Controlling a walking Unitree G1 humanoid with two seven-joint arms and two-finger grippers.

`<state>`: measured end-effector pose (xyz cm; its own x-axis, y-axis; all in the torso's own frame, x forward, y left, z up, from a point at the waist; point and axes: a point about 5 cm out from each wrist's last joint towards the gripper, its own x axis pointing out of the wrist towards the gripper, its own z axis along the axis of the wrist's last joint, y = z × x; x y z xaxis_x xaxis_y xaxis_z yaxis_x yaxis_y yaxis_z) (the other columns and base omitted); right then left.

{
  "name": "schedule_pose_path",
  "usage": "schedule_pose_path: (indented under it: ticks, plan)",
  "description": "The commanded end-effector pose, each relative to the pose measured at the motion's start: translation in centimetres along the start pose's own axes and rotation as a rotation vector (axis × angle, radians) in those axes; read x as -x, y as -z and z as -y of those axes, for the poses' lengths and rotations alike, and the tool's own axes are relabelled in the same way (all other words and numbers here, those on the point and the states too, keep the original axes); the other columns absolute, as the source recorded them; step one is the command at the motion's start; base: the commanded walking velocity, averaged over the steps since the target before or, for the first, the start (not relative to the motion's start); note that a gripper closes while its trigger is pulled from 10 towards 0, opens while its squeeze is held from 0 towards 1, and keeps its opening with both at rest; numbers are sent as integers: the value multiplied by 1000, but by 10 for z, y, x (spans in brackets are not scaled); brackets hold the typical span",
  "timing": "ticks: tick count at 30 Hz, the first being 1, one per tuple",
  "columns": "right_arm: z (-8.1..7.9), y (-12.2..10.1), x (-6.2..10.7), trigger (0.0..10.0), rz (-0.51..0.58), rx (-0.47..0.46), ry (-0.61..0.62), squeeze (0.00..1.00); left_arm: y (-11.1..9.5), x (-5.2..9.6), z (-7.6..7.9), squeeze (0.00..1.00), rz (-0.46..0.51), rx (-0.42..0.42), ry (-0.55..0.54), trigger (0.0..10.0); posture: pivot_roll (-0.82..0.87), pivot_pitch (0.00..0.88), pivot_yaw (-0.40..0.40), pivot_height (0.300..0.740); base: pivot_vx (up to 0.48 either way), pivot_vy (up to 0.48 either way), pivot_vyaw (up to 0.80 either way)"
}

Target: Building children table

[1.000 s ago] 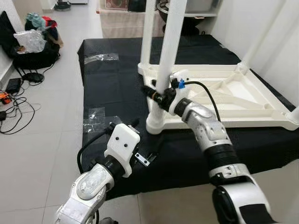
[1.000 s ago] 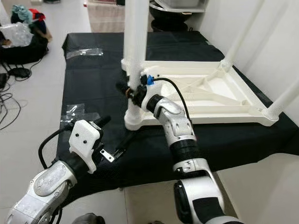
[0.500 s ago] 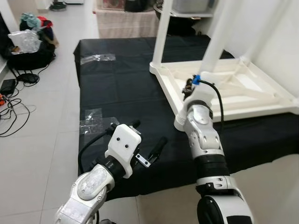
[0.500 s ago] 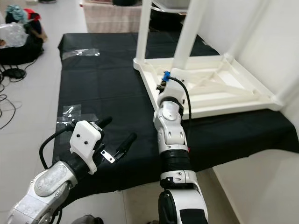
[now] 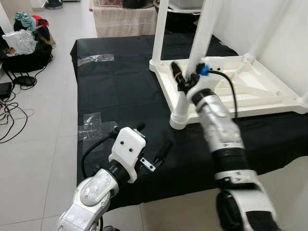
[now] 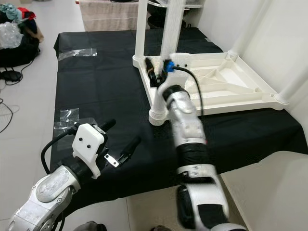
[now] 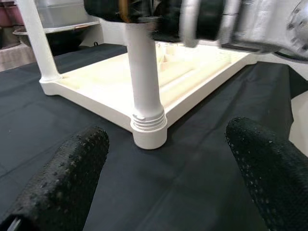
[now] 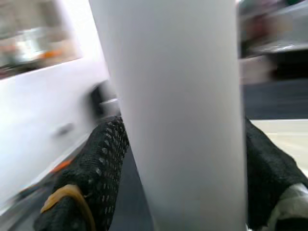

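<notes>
we are clamping our right gripper (image 5: 185, 79) around the near table leg (image 5: 191, 62) standing in the upturned tabletop (image 5: 250, 89); twisting crooked risks cross-threading. our left gripper (image 5: 156, 149) is hovering spread, empty.

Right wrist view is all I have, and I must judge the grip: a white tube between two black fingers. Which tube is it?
Observer: It is the near table leg of the upturned white table, which lies top-down on the black cloth.
Operator: Where on the leg does the gripper sit?
Observer: The right gripper is around the leg a little above its ribbed collar, one black finger on each side.
Operator: And the other arm?
Observer: The left gripper hovers open over the cloth, nearer the robot, holding nothing.
</notes>
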<state>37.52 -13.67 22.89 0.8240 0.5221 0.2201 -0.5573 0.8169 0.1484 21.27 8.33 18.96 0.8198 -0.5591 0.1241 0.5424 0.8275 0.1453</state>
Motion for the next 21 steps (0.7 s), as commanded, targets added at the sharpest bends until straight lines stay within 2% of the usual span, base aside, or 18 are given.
schedule_pose_path:
  ticks: [1,2,4,7,9,12,13,14,15,18,19,20,21]
  plan:
    - [-16,10,0,10000,-50,-82,-213,0,2,1,0,0,-6,0,1,10000,82,70,-97,740,0,0,0]
    - [-26,14,9,10000,-93,-101,-412,0,2,0,0,0,-6,-3,2,10000,82,69,-95,740,0,0,0]
    - [-28,15,11,10000,-105,-102,-455,0,2,0,0,0,-6,-4,2,10000,82,69,-95,740,0,0,0]
    - [-40,24,18,10000,-168,-106,-648,0,1,0,0,0,-3,1,-2,10000,88,67,-98,740,0,0,0]
    - [-45,29,15,10000,-183,-84,-691,0,1,1,0,0,-3,-1,-2,10000,91,71,-99,740,0,0,0]
    - [-46,32,12,10000,-187,-78,-687,0,1,1,0,0,-5,-2,-3,10000,91,71,-99,740,0,0,0]
    - [-47,32,9,1843,-184,-68,-686,0,1,1,0,0,-5,-4,-2,10000,93,73,-101,740,0,0,0]
    - [-47,33,5,1843,-181,-63,-668,0,1,1,0,0,-5,-4,-2,10000,93,73,-101,740,0,0,0]
    - [-46,31,0,0,-154,-57,-626,0,1,1,1,0,-5,-4,-2,10000,95,73,-105,740,0,0,0]
    - [-45,29,-4,0,-137,-54,-594,0,1,1,1,0,-5,-3,-3,10000,95,73,-105,740,0,0,0]
    - [-42,28,-9,0,-120,-24,-526,0,1,1,1,0,-5,-3,-4,10000,95,73,-105,740,0,0,0]
    - [-30,22,-17,0,-75,27,-333,0,1,2,1,0,-7,-2,-5,10000,92,75,-106,740,0,0,0]
    - [-27,20,-18,0,-61,38,-283,0,1,2,1,0,-7,-2,-5,10000,92,75,-106,740,0,0,0]
